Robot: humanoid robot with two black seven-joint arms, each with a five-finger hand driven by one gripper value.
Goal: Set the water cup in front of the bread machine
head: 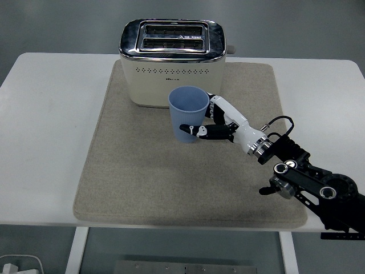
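Grasping the smooth blue tapered cup (188,113), the right robot hand (219,124) nears the glossy toaster (171,65).

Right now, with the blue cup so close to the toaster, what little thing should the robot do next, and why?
Probably lower the blue cup onto the mat and let go. The right robot hand holds it right in front of the toaster.

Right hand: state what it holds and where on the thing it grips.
The right hand holds the blue cup by its side wall, fingers wrapped around the right side and the thumb across the lower front.
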